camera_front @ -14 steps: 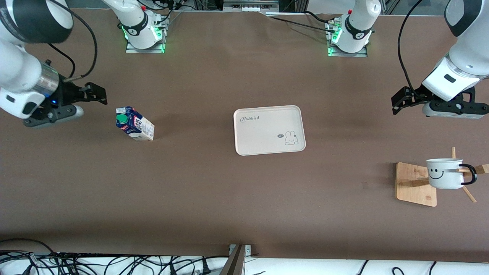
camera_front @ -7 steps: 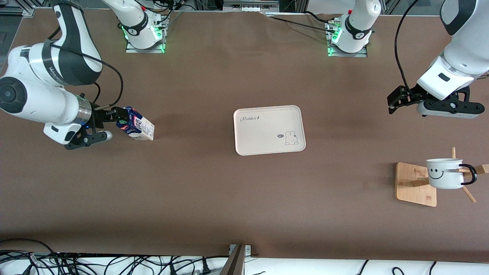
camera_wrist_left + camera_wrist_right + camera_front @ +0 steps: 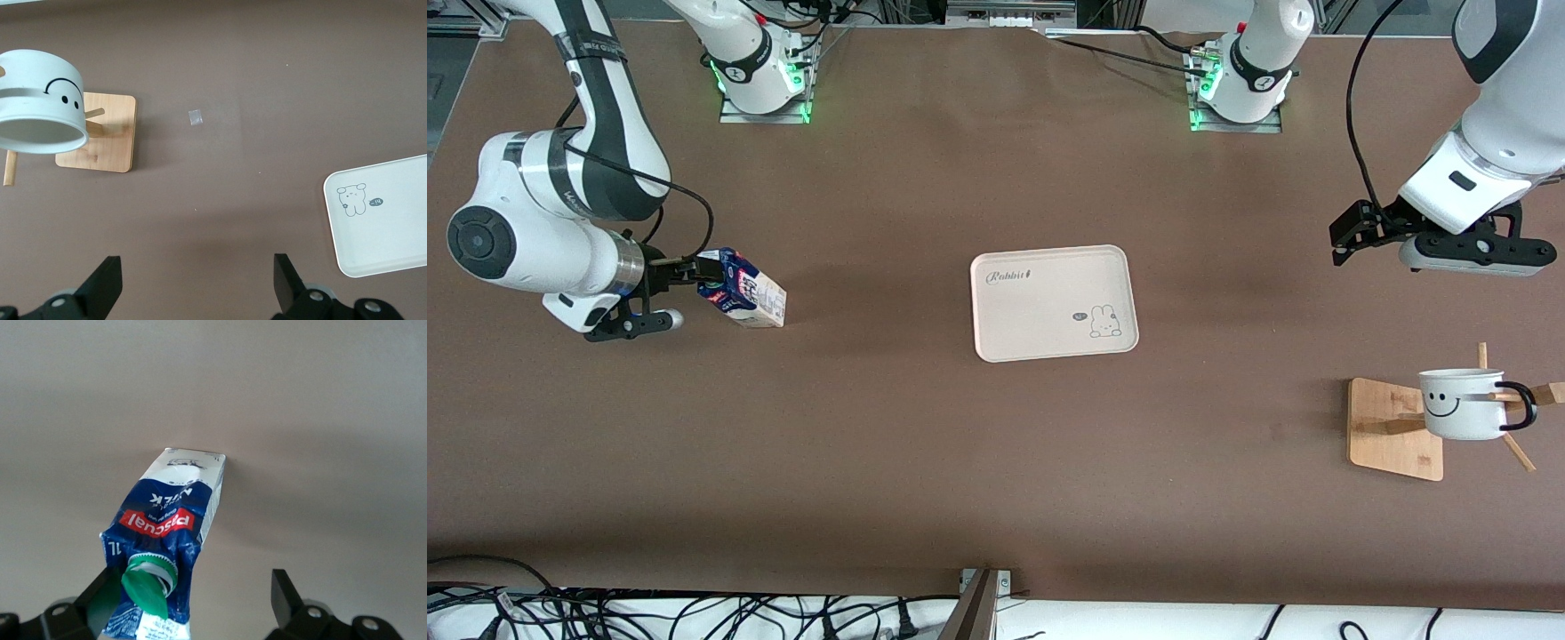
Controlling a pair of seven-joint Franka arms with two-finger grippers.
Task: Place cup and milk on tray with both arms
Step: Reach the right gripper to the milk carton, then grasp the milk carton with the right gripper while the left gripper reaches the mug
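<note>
The brown table (image 3: 925, 444) carries the cream tray (image 3: 1040, 320) at its middle. Toward the left arm's end, nearer the front camera than the tray, a bamboo rack (image 3: 1392, 431) holds the cup (image 3: 1463, 404) on a peg. Toward the right arm's end the milk (image 3: 745, 289) stands upright on the table. The right gripper (image 3: 190, 603) sits at the carton's top, fingers apart around the capped end, not clamped. The left gripper (image 3: 197, 287) hangs over bare table, fingers apart, holding nothing.
</note>
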